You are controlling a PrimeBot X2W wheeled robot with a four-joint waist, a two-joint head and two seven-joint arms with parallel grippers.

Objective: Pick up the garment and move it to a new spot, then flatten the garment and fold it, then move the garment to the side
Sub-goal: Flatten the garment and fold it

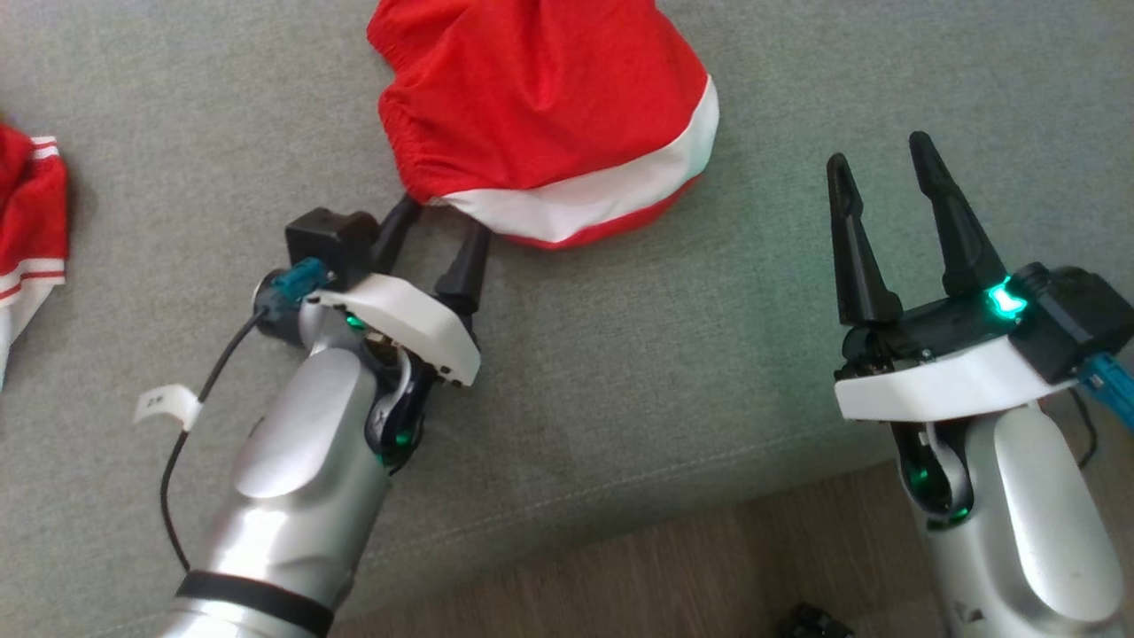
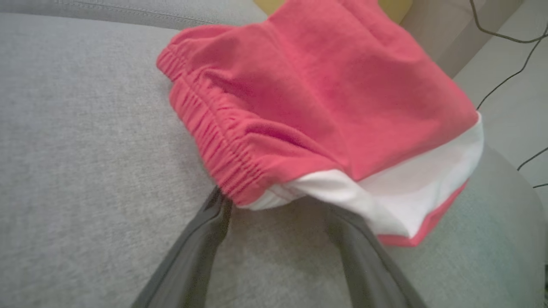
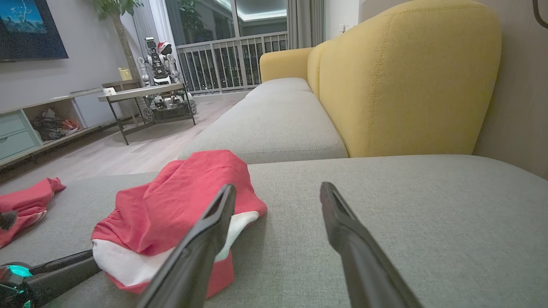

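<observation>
– Where does the left arm sit?
– Its silver forearm climbs from 7 o'clock in the head view. The wrist is bent, so the left tool [image 1: 440,221] aims toward 1 o'clock with its two dark fingers spread apart.
– And the right?
– That forearm enters at 5 o'clock. The right tool [image 1: 879,152] points near 12 o'clock, leaning slightly toward 11, with its jaws wide and nothing between them. A green light [image 1: 1005,301] glows at its base.
</observation>
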